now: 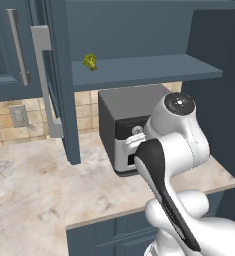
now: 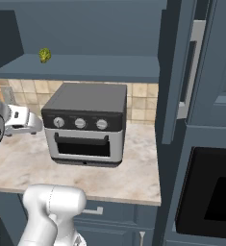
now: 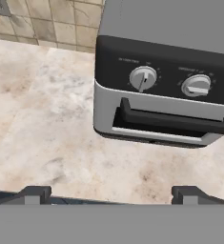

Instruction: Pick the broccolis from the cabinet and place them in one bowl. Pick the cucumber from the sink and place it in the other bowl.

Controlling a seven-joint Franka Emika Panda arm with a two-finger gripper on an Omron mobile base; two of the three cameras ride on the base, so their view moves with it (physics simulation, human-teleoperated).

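One broccoli (image 1: 90, 62) (image 2: 44, 55), a small bumpy yellow-green floret, sits near the back of the open cabinet's lower shelf (image 1: 139, 71) (image 2: 85, 68). The dark blue-grey cabinet door (image 1: 64, 100) (image 2: 174, 72) stands swung out over the counter. My gripper (image 3: 111, 194) is open, its two dark fingertips (image 3: 35, 193) far apart with nothing between them. It hangs over the counter in front of the toaster oven, well below the shelf. The bowls, the sink and the cucumber are out of view.
A grey toaster oven (image 1: 131, 127) (image 2: 85, 122) (image 3: 166, 86) stands on the marble counter (image 1: 29, 190) under the shelf. A dark built-in oven (image 2: 210, 192) fills the tall unit at the right. My own arm (image 1: 179, 150) rises before the toaster oven.
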